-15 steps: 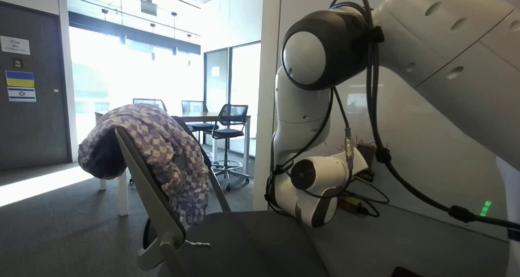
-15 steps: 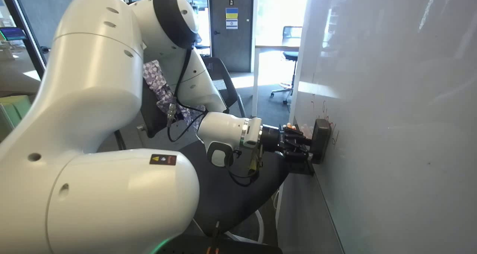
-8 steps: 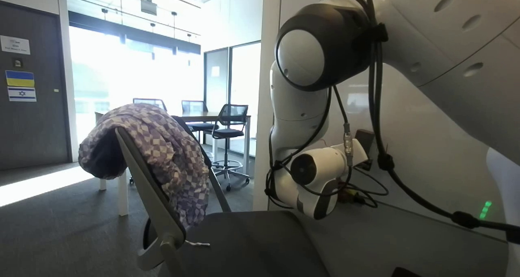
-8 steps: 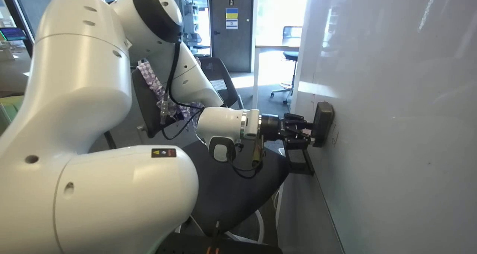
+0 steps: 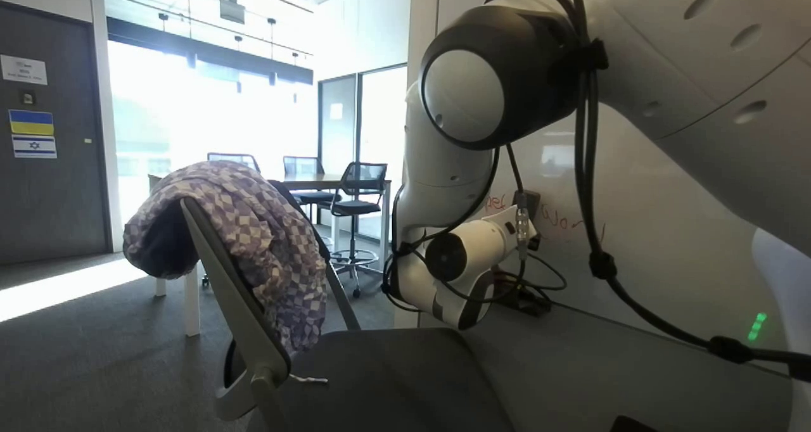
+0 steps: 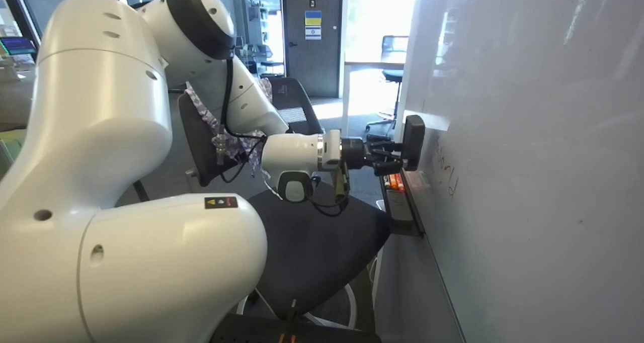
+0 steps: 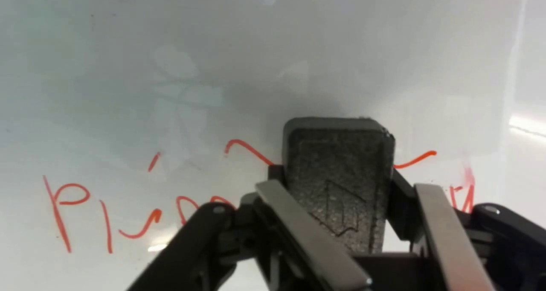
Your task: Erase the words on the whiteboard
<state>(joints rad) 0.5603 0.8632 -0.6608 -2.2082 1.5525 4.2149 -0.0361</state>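
Pinching a dark eraser (image 7: 339, 163), the jaws stand parted by its width, one against its left flank and one against its right in the wrist view. The eraser appears to sit just off the whiteboard (image 6: 528, 132), though whether any edge touches cannot be told. Red handwritten words (image 6: 447, 169) lie on the whiteboard past it; strokes show left and right of the eraser in the wrist view, the middle stretch hidden behind it and the jaws. Below, at the whiteboard's lower edge toward the far end, a dark tray (image 6: 410, 232) holds orange markers (image 6: 394, 182). Left of the whiteboard in an exterior view, the white arm (image 6: 100, 147) extends rightward, a dark chair (image 6: 322, 262) beneath it. Purple-and-white checked cloth (image 5: 228, 223) hangs over the chair's back. Far off stands a dark door (image 6: 322, 61) with flag pictures (image 6: 313, 18).
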